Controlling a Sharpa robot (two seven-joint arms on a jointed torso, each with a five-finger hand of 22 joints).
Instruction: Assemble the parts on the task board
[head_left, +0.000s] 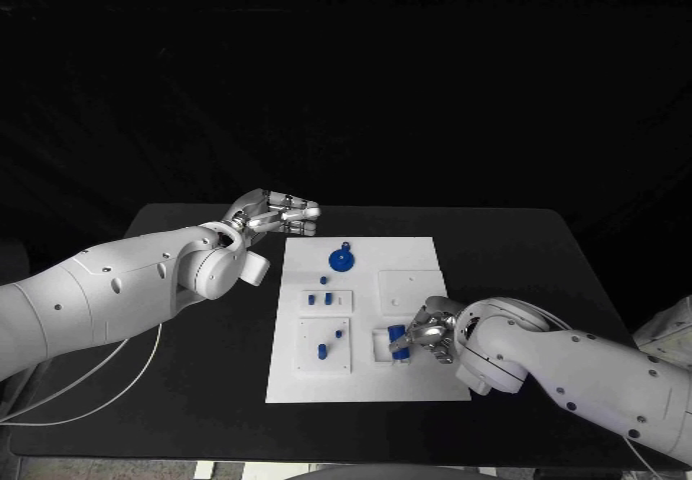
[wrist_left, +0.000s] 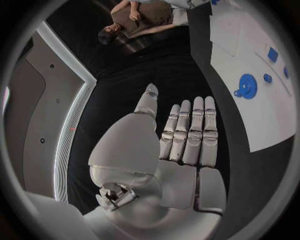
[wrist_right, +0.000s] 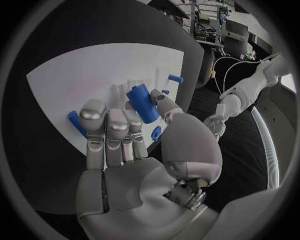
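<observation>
Task board (head_left: 418, 385) lies mid-tabletop (head_left: 534, 250), long side running away from the robot, w/ blue parts scattered on it. Right hand (head_left: 418, 337) is over the board's near-right area and pinches a blue cylinder (wrist_right: 142, 103) btwn thumb and fingers; in the right wrist view the cylinder tilts, its long axis slanting across the fingertips rather than pointing straight down at the board. Directly beyond the fingertips sit pale raised posts (wrist_right: 125, 90), and a thin blue bar (wrist_right: 76, 123) lies on the board touching or just beside the outer finger, can't tell which. So the key relation: held part is right above its near-right fixture, w/ the hand coming in from the right edge; likely needs its axis squared up to the seat before pushing down, judging by the tilt. Left hand (head_left: 274, 215) is off the board, over bare tabletop just beyond the far-left corner, fingers straight and pressed side by side, thumb apart, holding nothing. Nearest part to it is the round blue disc w/ a tab (wrist_left: 246, 86), on the board's far end, near but apart. Right hand clearly the nearer one for the seat; left is well away from it.
</observation>
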